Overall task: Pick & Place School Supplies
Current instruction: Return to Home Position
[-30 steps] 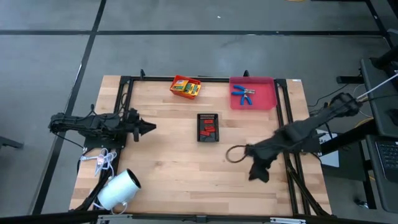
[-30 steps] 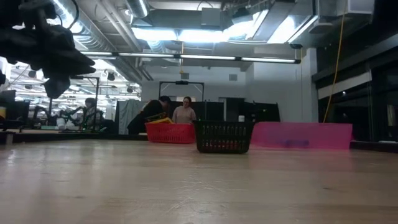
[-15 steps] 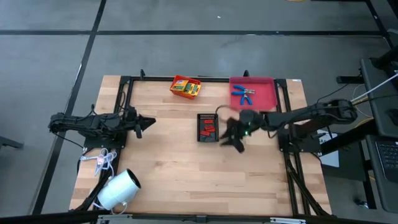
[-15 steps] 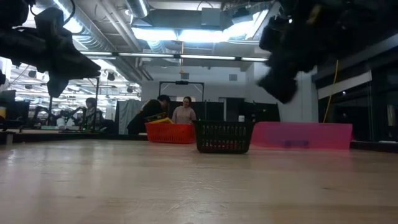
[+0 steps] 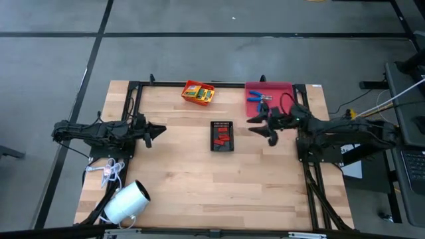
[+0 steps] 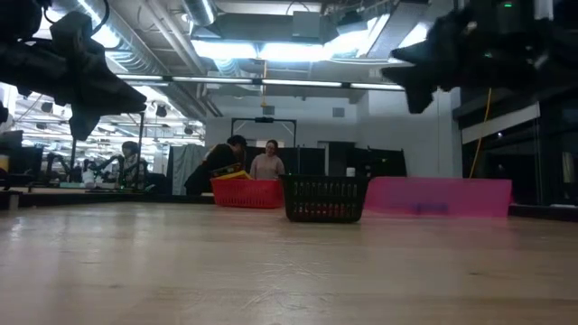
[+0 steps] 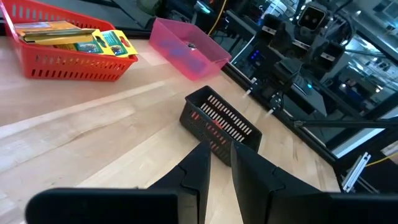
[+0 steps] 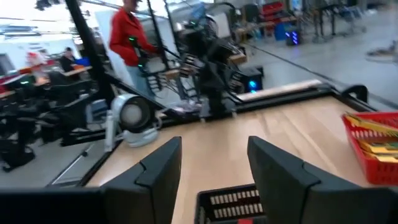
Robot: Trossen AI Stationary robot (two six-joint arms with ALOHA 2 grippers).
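Right gripper (image 5: 261, 129) is up in the air over the worktop (image 5: 186, 172), fingers partly open and carrying nothing, sitting between the black basket (image 5: 222, 135) and the front edge of the pink bin (image 5: 279, 106). From its own wrist camera the gap between the two fingers (image 8: 161, 171) is plain, with the rim of the black basket (image 8: 236, 198) showing below. Over on the other side, the left gripper (image 5: 161, 127) hangs near the left rail, pointing in towards the middle, and its fingers (image 7: 198, 168) are drawn close with only a thin slit between them, nothing held. Now the supplies: the yellow-and-green boxes (image 5: 199, 93) lie in the red basket (image 5: 187, 88) at the far edge, and the left wrist camera shows them lying flat inside it (image 7: 106, 42). The little red pieces (image 5: 223, 138) are in the black basket at the centre. The blue-handled pliers (image 5: 259, 101) lie in the pink bin at the far right. From table height the three containers line up along the back, red basket (image 6: 247, 192), black basket (image 6: 325, 199), pink bin (image 6: 438, 196), with both arms high above. A white roll (image 5: 126, 201) and a white cord (image 5: 111, 172) sit at the near left corner.
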